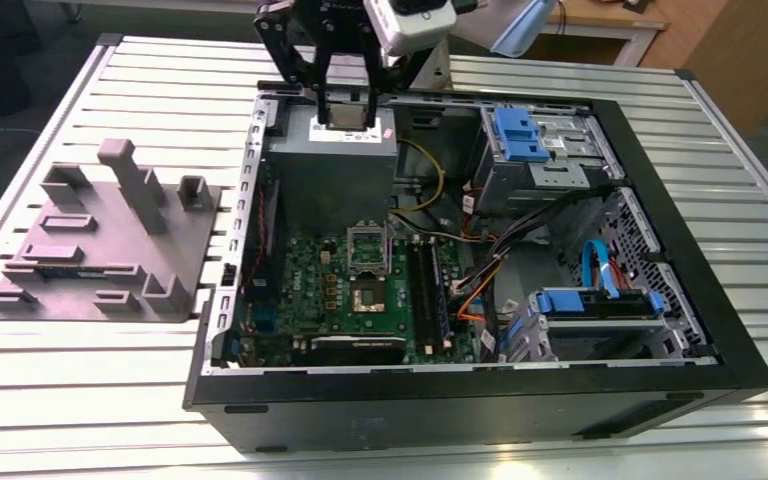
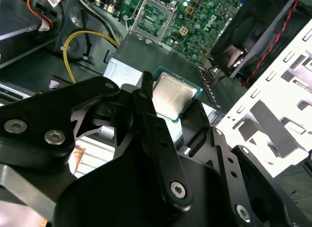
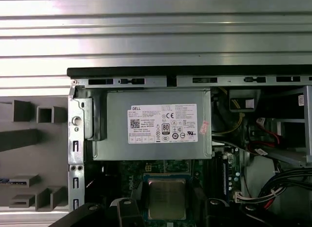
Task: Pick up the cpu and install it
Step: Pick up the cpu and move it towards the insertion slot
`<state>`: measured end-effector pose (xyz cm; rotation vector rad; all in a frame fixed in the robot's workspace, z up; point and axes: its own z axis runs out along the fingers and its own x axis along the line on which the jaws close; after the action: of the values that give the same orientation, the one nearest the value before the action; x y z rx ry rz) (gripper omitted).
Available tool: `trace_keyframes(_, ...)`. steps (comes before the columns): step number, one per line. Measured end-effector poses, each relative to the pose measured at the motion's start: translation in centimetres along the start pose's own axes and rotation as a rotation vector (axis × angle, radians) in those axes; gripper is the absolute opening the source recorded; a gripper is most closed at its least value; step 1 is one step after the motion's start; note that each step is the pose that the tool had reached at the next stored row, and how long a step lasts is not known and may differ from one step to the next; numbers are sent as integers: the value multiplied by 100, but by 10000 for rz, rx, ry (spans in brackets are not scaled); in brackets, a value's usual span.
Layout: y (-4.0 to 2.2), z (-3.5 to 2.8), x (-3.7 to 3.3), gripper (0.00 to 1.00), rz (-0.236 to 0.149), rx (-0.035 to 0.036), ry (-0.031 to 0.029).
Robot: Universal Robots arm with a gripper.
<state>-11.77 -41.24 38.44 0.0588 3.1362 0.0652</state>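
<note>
Over the power supply point(image 1: 331, 165), just inside the case's point(image 1: 491, 410) edge, the pincer point(image 1: 352, 112) is clamped on the cpu point(image 2: 173, 96), black fingers point(image 2: 199, 114) pressing opposite sides, well apart from the open socket point(image 1: 367, 295) on the green board point(image 1: 311, 290)

Slatted metal table point(image 1: 77, 420), carrying everything listed.
Black computer case point(image 1: 491, 410), lying on its side, open on top.
Inside the case:
- grey power supply point(image 1: 324, 185) with white label, at the far end
- green motherboard point(image 1: 344, 300) just beside it
- yellow cable point(image 1: 427, 170)
- blue drive brackets point(image 1: 518, 135) toward the exterior view's right
- blue cable point(image 1: 590, 265)

Grey moulded fixture block point(image 1: 97, 250) with posts and slots, on the table near the case, at the exterior view's left.
</note>
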Motion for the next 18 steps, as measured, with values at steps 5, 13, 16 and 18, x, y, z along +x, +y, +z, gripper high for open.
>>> trace_keyframes(5, -82, 2, -24, 47, 0, 1, 1)
trace_keyframes(13, -113, 8, -168, 47, 1, -1, 0)
trace_keyframes(16, -112, 9, -238, 47, 0, 0, 0)
trace_keyframes(18, -112, 10, -288, 47, -1, -1, 0)
